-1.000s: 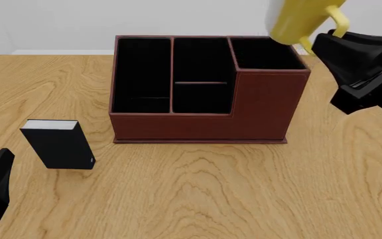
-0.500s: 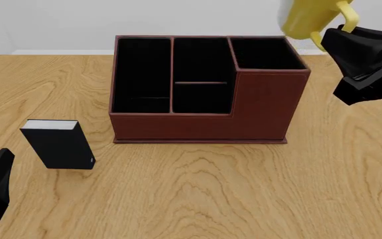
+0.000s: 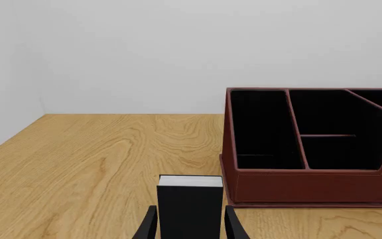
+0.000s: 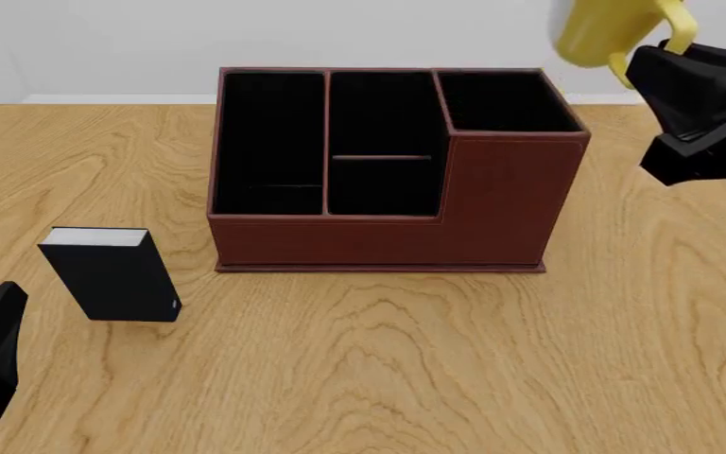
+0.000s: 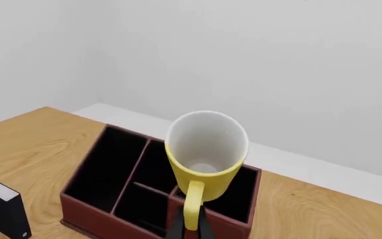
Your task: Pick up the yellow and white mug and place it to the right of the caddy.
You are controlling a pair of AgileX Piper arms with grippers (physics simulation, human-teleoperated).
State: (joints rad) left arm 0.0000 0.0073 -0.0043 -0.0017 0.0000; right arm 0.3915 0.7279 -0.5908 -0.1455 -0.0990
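Risk lay in the right gripper (image 4: 647,64) clenching only the yellow and white mug (image 4: 600,28) handle, mug aloft at 1 o'clock of the caddy (image 4: 388,170): swivel or slip; left gripper (image 3: 189,226) hung released.

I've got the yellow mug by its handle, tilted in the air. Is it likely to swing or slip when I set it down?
The yellow mug hangs from its thin loop handle in the right gripper, so it may pivot. Its smooth rigid cylinder looks stable upright, but landed tilted beside the caddy, it could tip and roll.
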